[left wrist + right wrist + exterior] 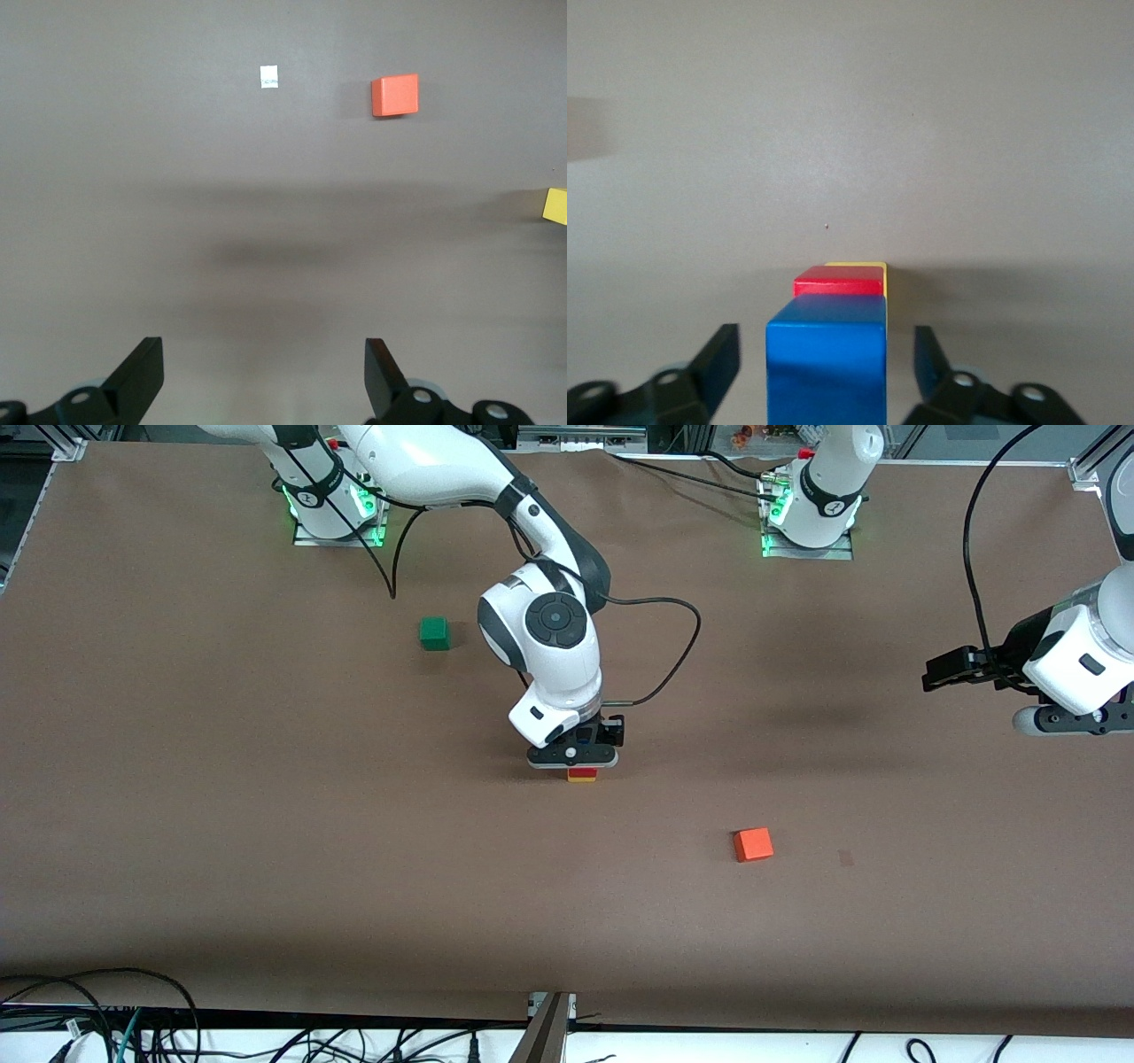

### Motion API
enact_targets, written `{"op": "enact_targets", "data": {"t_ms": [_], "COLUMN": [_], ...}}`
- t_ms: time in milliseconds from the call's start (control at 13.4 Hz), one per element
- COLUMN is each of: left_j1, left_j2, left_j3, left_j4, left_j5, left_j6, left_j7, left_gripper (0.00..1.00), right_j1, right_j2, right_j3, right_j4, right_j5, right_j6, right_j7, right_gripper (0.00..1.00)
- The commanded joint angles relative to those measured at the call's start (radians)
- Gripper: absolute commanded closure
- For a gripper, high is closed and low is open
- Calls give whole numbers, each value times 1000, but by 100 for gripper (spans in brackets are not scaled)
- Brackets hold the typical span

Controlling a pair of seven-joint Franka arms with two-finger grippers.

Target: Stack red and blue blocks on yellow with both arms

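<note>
I'm seeing my right gripper (826, 363) hanging directly over the stack, fingers spread clear beside the blue block (826, 354), which is sitting on red block (837, 285) and yellow (873, 267); left gripper (264, 376) is waiting, spread.

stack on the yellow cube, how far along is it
Nearly finished. The right wrist view shows the blue block on the red block on the yellow cube, slightly offset. The right gripper sits open around the blue block, not gripping it, so only pulling away remains. The left gripper waits open over bare table at its own end.
</note>
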Motion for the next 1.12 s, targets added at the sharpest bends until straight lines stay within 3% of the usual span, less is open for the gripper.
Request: {"op": "enact_targets", "data": {"t_ms": [0, 149, 299, 373, 597, 672, 746, 1045], "left_j1": [9, 11, 14, 14, 12, 12, 12, 12], "left_j2": [-20, -18, -20, -19, -20, -19, -20, -20], "left_j3": [3, 3, 3, 3, 3, 3, 3, 3], "left_j4": [-21, -20, -20, -20, -20, -20, -20, -20], "left_j5": [-24, -24, -23, -21, -20, -21, -21, -20], "left_j6": [13, 13, 15, 15, 13, 15, 13, 13], "left_j7": [15, 9, 12, 7, 7, 7, 7, 7], "left_gripper": [0, 0, 0, 0, 0, 0, 0, 0], "right_j1": [8, -5, -24, -48, -148, -206, -243, -254], "right_j2": [-1, -51, -137, -175, -269, -310, -369, -641], "right_j3": [-20, -38, -111, -150, -188, -190, -193, -308], "right_j4": [34, 34, 6, -11, -31, -54, -98, -366], "right_j5": [-10, -14, -5, -4, 1, 59, 105, 96], "right_j6": [-24, -90, -168, -202, -369, -425, -472, -526], "right_j7": [22, 10, 7, 7, -117, -163, -183, -304], "right_gripper": [0, 0, 0, 0, 0, 0, 0, 0]}}
